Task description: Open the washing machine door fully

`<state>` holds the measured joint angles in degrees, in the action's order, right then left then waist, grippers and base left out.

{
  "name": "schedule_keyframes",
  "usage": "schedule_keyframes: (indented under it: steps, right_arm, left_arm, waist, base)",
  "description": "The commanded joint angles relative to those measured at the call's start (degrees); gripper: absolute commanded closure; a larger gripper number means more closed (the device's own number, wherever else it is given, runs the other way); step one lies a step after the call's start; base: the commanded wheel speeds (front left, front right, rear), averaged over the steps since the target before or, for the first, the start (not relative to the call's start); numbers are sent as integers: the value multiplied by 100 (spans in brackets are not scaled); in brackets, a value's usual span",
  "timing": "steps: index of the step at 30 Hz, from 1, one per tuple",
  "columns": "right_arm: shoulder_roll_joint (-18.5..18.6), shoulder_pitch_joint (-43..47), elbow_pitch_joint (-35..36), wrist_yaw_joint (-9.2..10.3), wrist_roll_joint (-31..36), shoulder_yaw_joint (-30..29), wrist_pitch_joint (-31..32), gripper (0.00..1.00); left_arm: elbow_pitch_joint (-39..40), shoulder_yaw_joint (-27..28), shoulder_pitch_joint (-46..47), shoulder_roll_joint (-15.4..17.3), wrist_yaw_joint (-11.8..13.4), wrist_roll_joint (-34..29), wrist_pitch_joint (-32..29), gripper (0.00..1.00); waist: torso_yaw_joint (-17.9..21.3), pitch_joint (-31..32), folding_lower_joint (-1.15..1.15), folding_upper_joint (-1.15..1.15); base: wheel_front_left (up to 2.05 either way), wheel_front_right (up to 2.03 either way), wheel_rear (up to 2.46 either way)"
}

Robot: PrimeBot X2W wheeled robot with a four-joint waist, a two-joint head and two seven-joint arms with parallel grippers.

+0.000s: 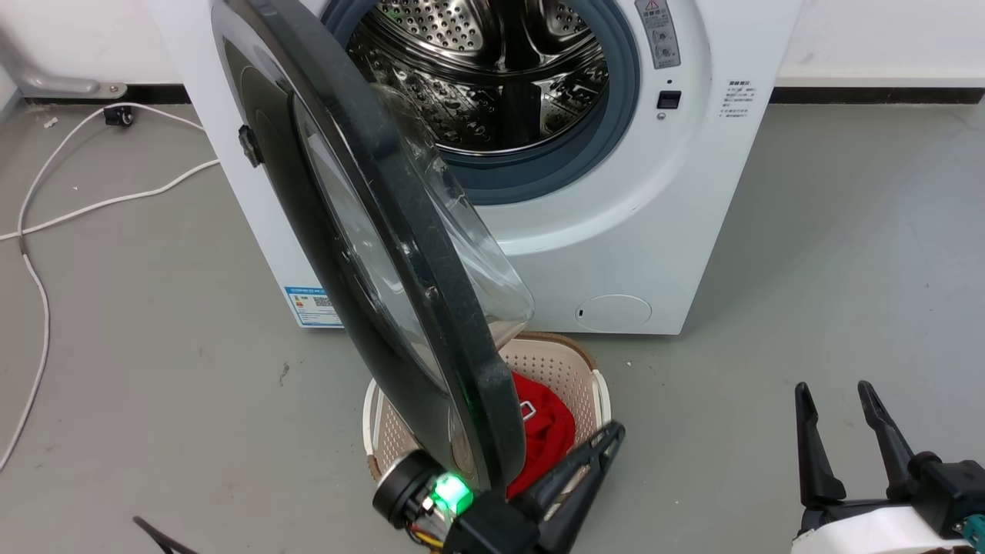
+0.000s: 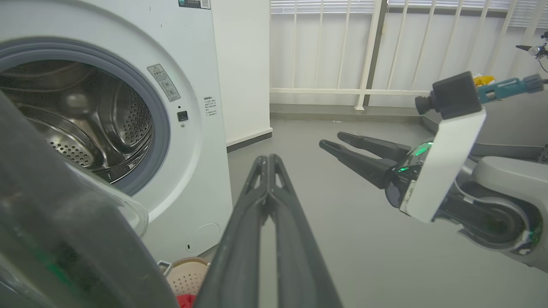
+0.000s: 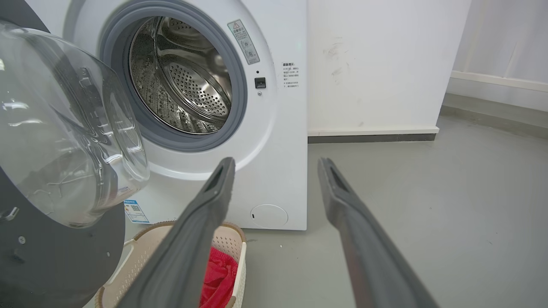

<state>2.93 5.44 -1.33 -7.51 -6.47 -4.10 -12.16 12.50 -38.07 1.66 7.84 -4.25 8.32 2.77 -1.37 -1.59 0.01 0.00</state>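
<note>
The washing machine point(image 1: 616, 231) fills the top of the head view, its steel drum point(image 1: 492, 69) exposed. The washing machine door point(image 1: 269, 154) is swung out toward me on its left-side hinge, almost edge-on, with the clear glass bowl point(image 3: 64, 128) bulging from its inner face. My left gripper point(image 1: 612, 435) is shut and empty, low beside the door's free edge on the inner side, fingers pointing up and right; whether it touches the rim is unclear. In its own view the left gripper point(image 2: 267, 159) is closed beside the door point(image 2: 64, 222). My right gripper point(image 1: 835, 388) hangs open at lower right, well clear of the door.
A cream perforated basket point(image 1: 569, 369) holding a red cloth point(image 1: 542, 431) sits on the floor under the door, in front of the machine. A white cable point(image 1: 46, 215) trails over the floor at left. A white railing point(image 2: 368, 55) stands beyond the machine's right side.
</note>
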Motion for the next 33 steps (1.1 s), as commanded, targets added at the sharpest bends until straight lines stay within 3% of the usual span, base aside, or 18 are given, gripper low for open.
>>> schedule_keyframes:
  steps: [1, 15, 33]
  right_arm:
    - [-11, -86, -12, 4, 2, 12, -38, 0]
    - [-11, -147, -99, 4, -59, 60, -43, 0]
    - [-11, -165, -159, 4, -142, 31, -35, 0]
  left_arm:
    - [-66, 54, 119, -58, 50, 3, 49, 100]
    - [-912, 354, 689, -367, 519, 162, 341, 100]
    - [-830, 594, 331, -180, 894, 300, 165, 100]
  waist:
    - [4, -5, -1, 0]
    - [141, -82, -1, 0]
    - [28, -87, -1, 0]
  base:
    - [0, 0, 0]
    - [0, 0, 0]
    - [0, 0, 0]
